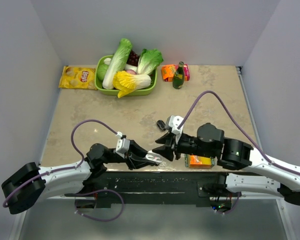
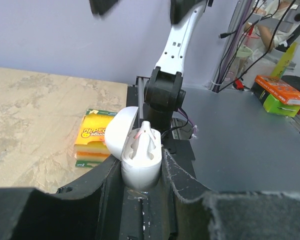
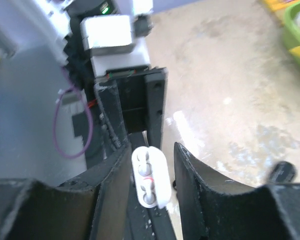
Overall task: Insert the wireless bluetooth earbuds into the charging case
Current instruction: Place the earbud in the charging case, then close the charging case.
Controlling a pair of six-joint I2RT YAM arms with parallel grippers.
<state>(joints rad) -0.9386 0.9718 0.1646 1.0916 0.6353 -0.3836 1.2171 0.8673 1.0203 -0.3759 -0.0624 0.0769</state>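
Note:
My left gripper (image 1: 149, 159) is shut on the white charging case (image 2: 140, 162), held upright with its lid (image 2: 119, 132) swung open. White earbuds (image 2: 145, 137) sit in its sockets; from above they show as two rounded shapes (image 3: 151, 177) with a red mark between them. My right gripper (image 1: 165, 146) is open and is above the case (image 3: 160, 175). Its left finger (image 3: 117, 180) is clear of the case, and its right finger (image 3: 190, 170) stands off with a gap. A small black object (image 1: 161, 123), too small to identify, lies on the table just beyond both grippers (image 3: 282, 171).
A sponge pack (image 1: 200, 161) lies by the right arm near the front edge (image 2: 94, 137). At the back stand a green basket (image 1: 101, 85) of vegetables, a yellow chips bag (image 1: 77, 77), an orange packet (image 1: 168, 73) and a small bottle (image 1: 178, 76). A black rail (image 1: 155, 181) runs along the near edge.

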